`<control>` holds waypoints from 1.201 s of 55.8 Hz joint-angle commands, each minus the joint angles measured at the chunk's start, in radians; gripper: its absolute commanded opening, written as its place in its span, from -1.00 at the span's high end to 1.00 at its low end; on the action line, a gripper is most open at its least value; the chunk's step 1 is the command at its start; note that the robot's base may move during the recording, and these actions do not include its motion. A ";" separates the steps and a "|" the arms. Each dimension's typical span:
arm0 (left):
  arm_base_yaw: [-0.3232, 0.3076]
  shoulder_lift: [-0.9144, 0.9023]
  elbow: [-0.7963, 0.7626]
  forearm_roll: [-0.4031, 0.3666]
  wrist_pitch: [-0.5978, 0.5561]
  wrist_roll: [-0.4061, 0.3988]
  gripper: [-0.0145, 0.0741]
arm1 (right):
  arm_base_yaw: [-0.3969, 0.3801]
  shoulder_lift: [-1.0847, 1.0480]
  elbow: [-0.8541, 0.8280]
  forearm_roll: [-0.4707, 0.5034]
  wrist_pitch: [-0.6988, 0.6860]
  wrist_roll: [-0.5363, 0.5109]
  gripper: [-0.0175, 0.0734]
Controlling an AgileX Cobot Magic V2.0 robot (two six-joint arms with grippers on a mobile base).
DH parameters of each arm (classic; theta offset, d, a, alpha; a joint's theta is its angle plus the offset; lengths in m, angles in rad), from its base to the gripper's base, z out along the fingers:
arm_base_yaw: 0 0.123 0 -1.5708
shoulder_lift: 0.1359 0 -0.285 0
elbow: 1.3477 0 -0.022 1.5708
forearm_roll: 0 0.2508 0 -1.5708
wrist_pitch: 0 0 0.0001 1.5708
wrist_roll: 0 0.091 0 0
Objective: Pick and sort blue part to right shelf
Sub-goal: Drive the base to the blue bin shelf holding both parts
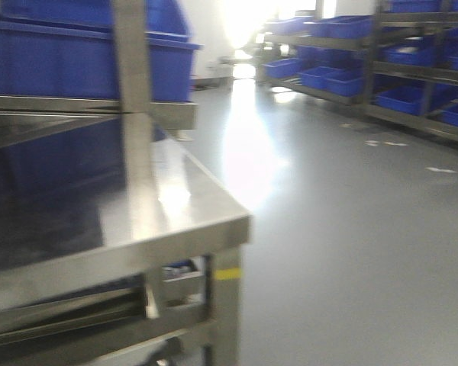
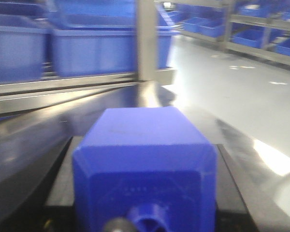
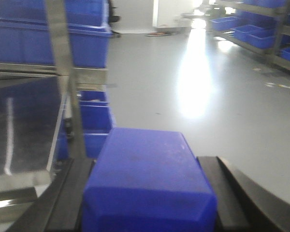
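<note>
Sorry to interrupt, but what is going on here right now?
Both arms are loaded: the left gripper is shut on a blue part, and the right gripper on a second blue part. The robot is beside a steel table; racks of blue bins stand across the floor. Neither part has been placed yet.

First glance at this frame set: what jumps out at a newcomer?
A blue part with a round open tube fills the left wrist view, clamped in the left gripper; a second blue part sits likewise in the right gripper. In the front view, a shiny steel table stands at left under blue bins, with bright floor glare beyond.
</note>
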 commanded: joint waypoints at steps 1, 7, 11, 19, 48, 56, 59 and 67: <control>-0.001 0.024 -0.026 0.007 -0.092 -0.008 -0.08 | -0.001 -0.006 -0.026 -0.028 -0.090 -0.011 0.18; -0.001 0.024 -0.026 0.007 -0.092 -0.008 -0.08 | -0.001 -0.006 -0.026 -0.028 -0.090 -0.011 0.18; -0.001 0.024 -0.026 0.007 -0.092 -0.008 -0.08 | -0.001 -0.006 -0.026 -0.028 -0.090 -0.011 0.18; -0.001 0.024 -0.026 0.007 -0.092 -0.008 -0.08 | -0.001 -0.006 -0.026 -0.028 -0.090 -0.011 0.18; -0.001 0.024 -0.026 0.007 -0.092 -0.008 -0.08 | -0.001 -0.006 -0.026 -0.028 -0.090 -0.011 0.18; -0.001 0.024 -0.026 0.007 -0.092 -0.008 -0.08 | -0.001 -0.006 -0.026 -0.028 -0.090 -0.011 0.18; -0.001 0.024 -0.026 0.007 -0.092 -0.008 -0.08 | -0.001 -0.006 -0.026 -0.028 -0.090 -0.011 0.18; -0.001 0.024 -0.026 0.007 -0.092 -0.008 -0.08 | -0.001 -0.006 -0.026 -0.028 -0.090 -0.011 0.18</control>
